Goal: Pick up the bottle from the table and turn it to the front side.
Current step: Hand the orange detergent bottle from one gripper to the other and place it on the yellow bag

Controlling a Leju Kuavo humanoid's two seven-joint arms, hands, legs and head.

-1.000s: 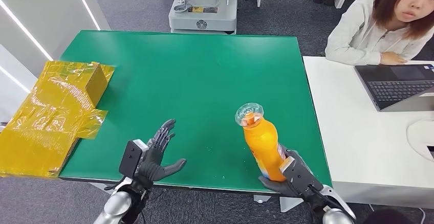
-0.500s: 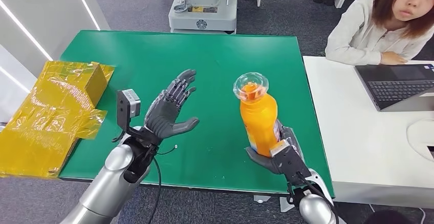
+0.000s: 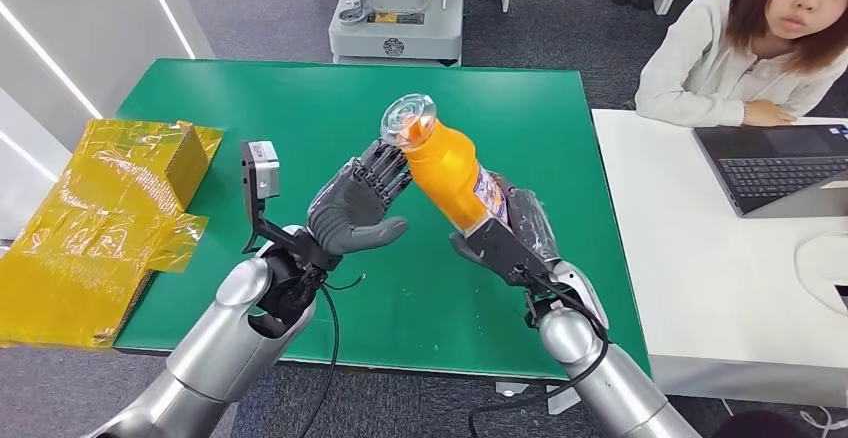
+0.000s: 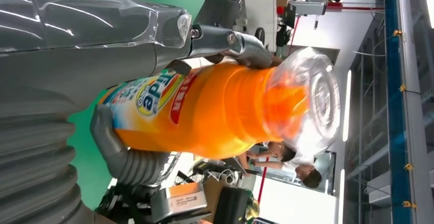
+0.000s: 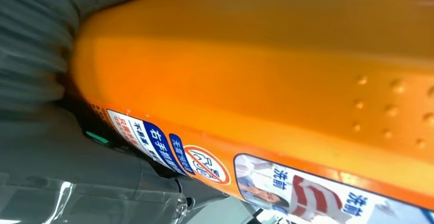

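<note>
I see the green table [image 3: 300, 108] spread across most of my head view, with a white desk [image 3: 700, 258] butted against its right edge, where a person [image 3: 745, 43] sits at a laptop [image 3: 775, 163]. On the table's left edge lies a crumpled sheet of yellow wrap [image 3: 95, 223] around a box. Above the table's middle I have both arms raised. My right hand [image 3: 505, 238] grasps the orange bottle [image 3: 445, 168] around its lower, labelled part, holding it in the air, tilted with its clear cap [image 3: 408, 118] leaning toward the left hand. My left hand [image 3: 355, 208] is released, fingers [image 3: 385, 170] stretched upward and apart, palm facing the bottle; the fingertips sit right beside its neck, though I cannot tell whether they touch.
</note>
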